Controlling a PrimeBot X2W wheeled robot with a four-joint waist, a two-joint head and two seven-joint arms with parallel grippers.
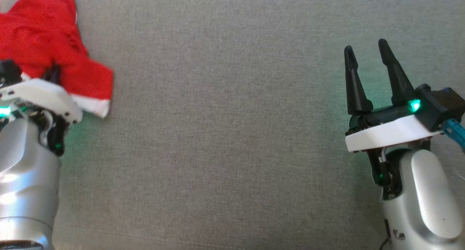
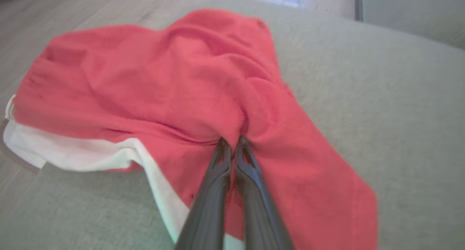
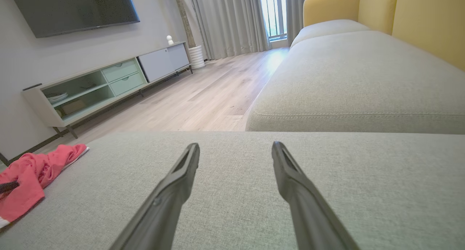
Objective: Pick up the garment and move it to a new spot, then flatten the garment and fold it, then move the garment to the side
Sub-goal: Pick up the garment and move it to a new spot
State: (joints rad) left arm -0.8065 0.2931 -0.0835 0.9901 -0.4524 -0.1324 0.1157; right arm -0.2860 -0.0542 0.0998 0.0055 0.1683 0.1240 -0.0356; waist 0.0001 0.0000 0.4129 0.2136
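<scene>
One garment (image 1: 40, 35), upper left: left end effector (image 2: 232, 142) is clamping its fold for lifting; right end effector (image 1: 366, 46) is hovering, jaws apart.

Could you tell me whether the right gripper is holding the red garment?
No, the right gripper has its fingers spread apart over the bare grey cushion, while the red garment lies far across at the other side.

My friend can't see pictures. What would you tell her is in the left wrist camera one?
The left gripper has its two dark fingers pinched shut on a fold of a crumpled red garment with a white edge. The garment lies on a grey sofa cushion, with pale wooden floor beyond it.
</scene>
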